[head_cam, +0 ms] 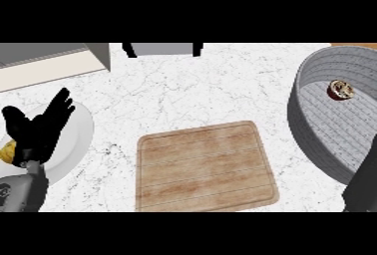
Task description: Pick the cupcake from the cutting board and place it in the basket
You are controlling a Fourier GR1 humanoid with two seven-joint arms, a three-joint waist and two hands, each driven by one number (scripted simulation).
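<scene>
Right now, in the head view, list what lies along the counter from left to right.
The left hand, open over the white plate → cutting board → basket, with the cupcake lying inside it.

The white marbled counter (184, 89) bears a wooden cutting board (206, 167), a grey basket (310, 142) and a white plate (77, 137).

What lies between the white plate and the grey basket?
In the head view, the wooden cutting board lies on the counter between the plate and the basket, touching neither.
</scene>
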